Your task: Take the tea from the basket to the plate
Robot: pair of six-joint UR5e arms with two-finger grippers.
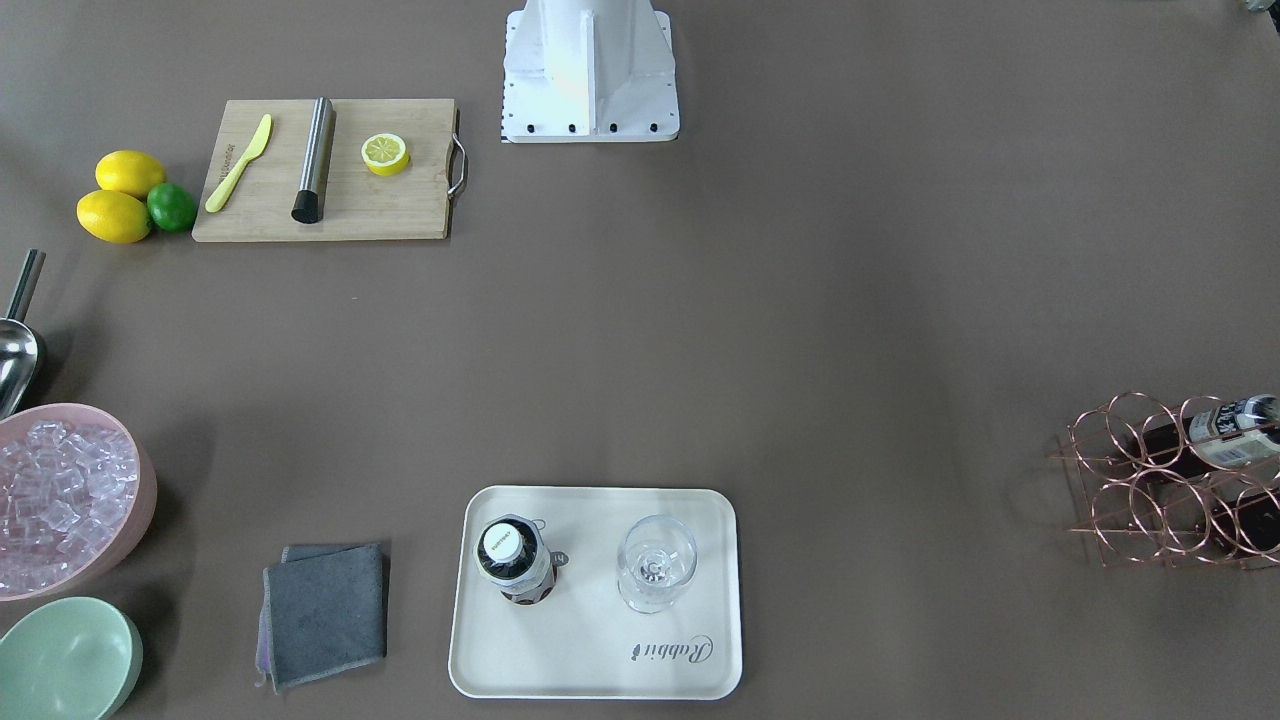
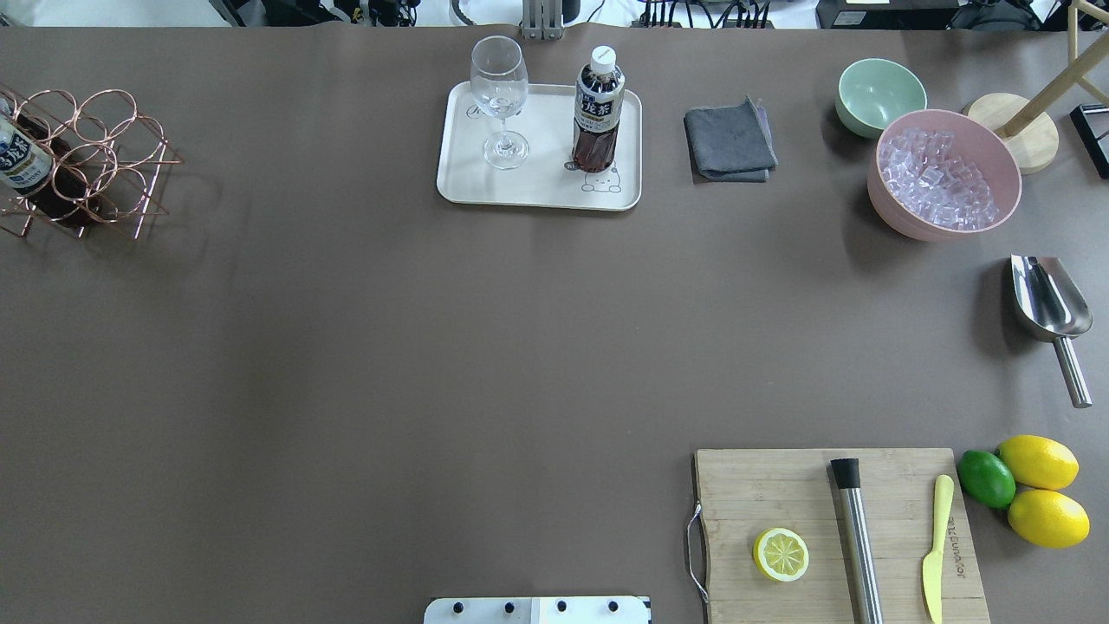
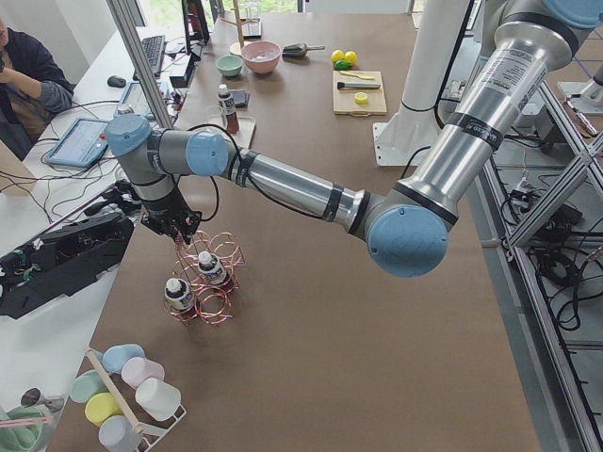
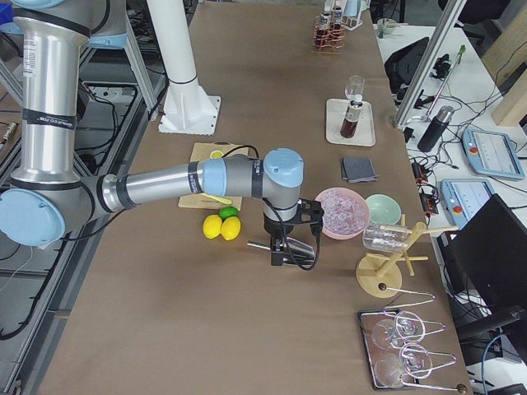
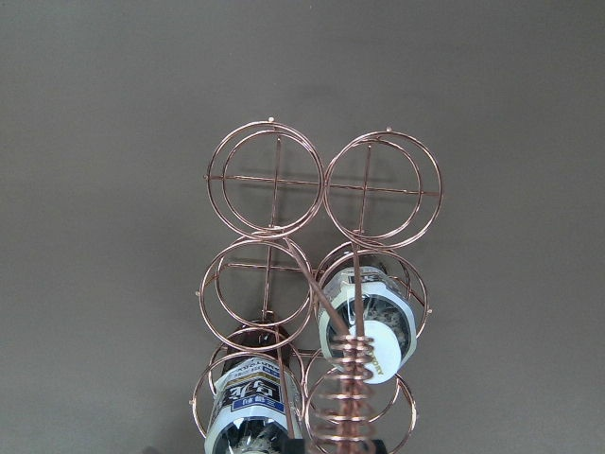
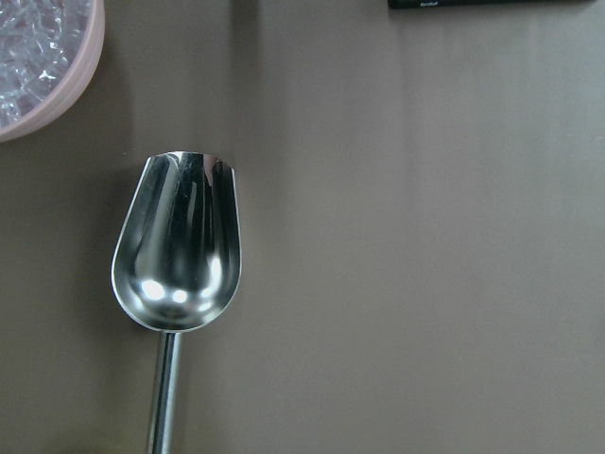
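Observation:
One tea bottle (image 2: 598, 108) stands upright on the cream plate (image 2: 537, 186), next to a wine glass (image 2: 500, 95). Two more tea bottles (image 5: 367, 326) (image 5: 248, 402) sit in the copper wire basket (image 5: 274, 180) at the table's left end (image 2: 87, 160). The basket's other rings are empty. My left gripper (image 3: 179, 229) is at the basket's coiled handle; I cannot tell if it is open. My right gripper (image 4: 278, 255) hovers over the steel scoop (image 6: 180, 255); I cannot tell its state.
A pink bowl of ice (image 2: 944, 178), a mint-green bowl (image 2: 879, 95) and a grey cloth (image 2: 729, 140) lie right of the plate. A cutting board (image 2: 832, 529) with a half lemon, muddler and knife, plus lemons and a lime (image 2: 984, 478), sits near the right.

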